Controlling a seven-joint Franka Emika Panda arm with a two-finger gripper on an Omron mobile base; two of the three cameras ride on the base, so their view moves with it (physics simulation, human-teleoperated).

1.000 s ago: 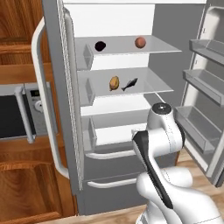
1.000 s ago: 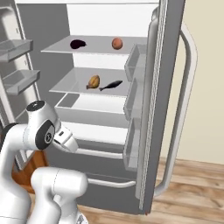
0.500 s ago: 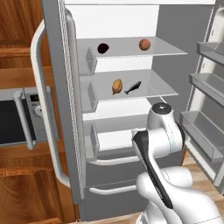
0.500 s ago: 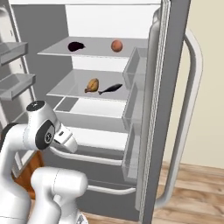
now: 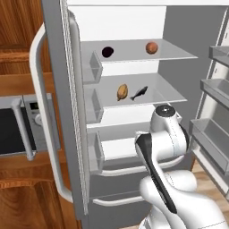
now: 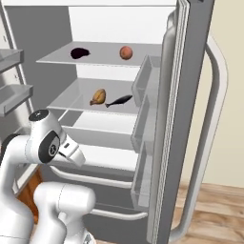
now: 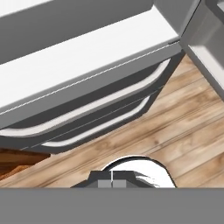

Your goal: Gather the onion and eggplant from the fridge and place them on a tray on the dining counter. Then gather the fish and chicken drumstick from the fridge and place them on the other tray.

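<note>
- The fridge (image 5: 179, 27) stands with both doors swung wide, and I take it as my landmark.
- On its top shelf, the dark eggplant (image 5: 107, 52) lies toward the left door and the round onion (image 5: 151, 47) toward the right, well apart.
- On the shelf below, the tan chicken drumstick (image 5: 121, 92) sits just beside the dark fish (image 5: 139, 92), the fish on its right.
- From the right base view the same four show: eggplant (image 6: 79, 53), onion (image 6: 126, 52), chicken drumstick (image 6: 98, 96), fish (image 6: 119, 100).
- The white arm (image 5: 167, 134) is folded low before the fridge's drawers, below both shelves.
- The gripper (image 7: 112, 183) points down past the lower drawer handles (image 7: 100, 111) toward the wooden floor (image 7: 183, 127); its jaws are pressed together, holding nothing.
- A microwave (image 5: 18, 129) sits in the wooden cabinets left of the fridge.
</note>
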